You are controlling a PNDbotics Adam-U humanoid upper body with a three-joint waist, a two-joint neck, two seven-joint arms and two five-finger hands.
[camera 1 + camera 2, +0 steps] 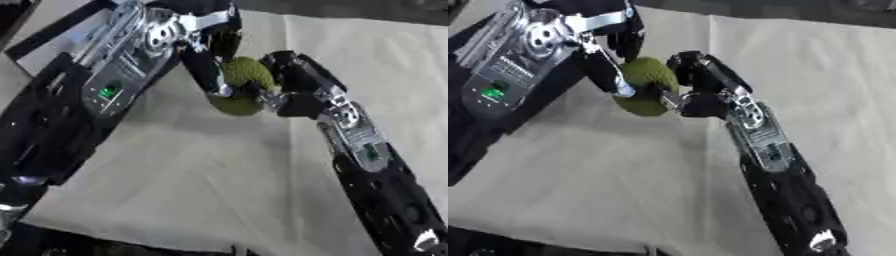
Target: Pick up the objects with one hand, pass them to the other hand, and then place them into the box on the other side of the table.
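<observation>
Cloth-covered surface (pixel 219 190) lies bare across the lower middle and right of the frame, its near edge cut off at the bottom. Upper centre, the left hand (pixel 210 65) and right hand (pixel 293 82) both curl around a rounded green object (pixel 245 75), half hidden by fingers. Arm labels are unreadable.

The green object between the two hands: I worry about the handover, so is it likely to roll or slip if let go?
The green object looks rounded, but it may lie flat rather than roll once set on the table. Its surface seems bumpy and matte, so likely not slippery. Both the left hand and right hand curl around it, which suggests it is light.
</observation>
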